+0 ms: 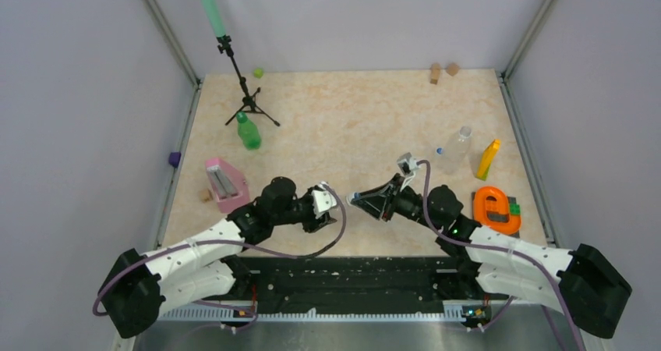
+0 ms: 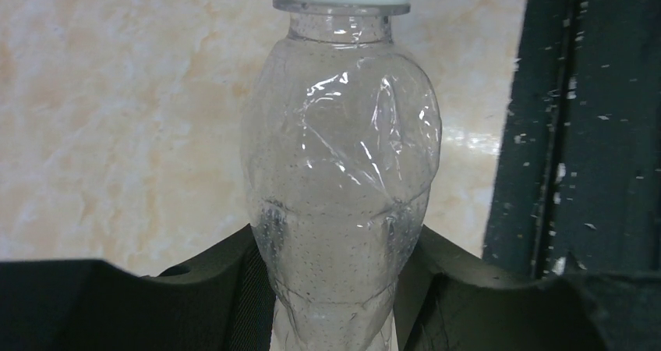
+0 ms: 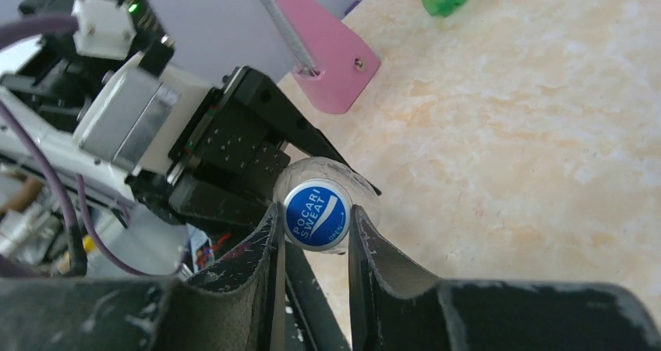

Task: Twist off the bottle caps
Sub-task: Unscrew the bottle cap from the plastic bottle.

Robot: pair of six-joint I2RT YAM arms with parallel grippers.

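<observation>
My left gripper [image 2: 337,249] is clamped around the lower body of a clear bottle [image 2: 343,156]. Its dark jaws press in on both flanks, and the thin plastic is creased and dented above them. The bottle's neck points away from that wrist, towards my other arm. My right gripper [image 3: 315,238] is closed narrow on the blue cap [image 3: 316,214] of the same bottle, with a jaw touching each side of it, and the printed top, which reads POCARI SWEAT, faces the right wrist camera. From overhead the two grippers meet nose to nose over the near middle of the table [image 1: 351,125], just ahead of the black strip [image 1: 351,269] at the arm bases. The bottle between them is mostly hidden in that view, but it is held clear of the surface. A green bottle [image 1: 249,132] stands upright at far left with its dark green cap [image 1: 242,117] on, just beside the foot of a small black tripod [image 1: 248,101]. A second clear bottle [image 1: 454,151] sits tilted at far right, capped, though the cap's colour is too small to read. It is near a yellow block [image 1: 488,158], and an orange ring-shaped piece [image 1: 496,209] lies nearer to me on that side. A pink wedge [image 1: 226,185] rests just beside my left forearm.
</observation>
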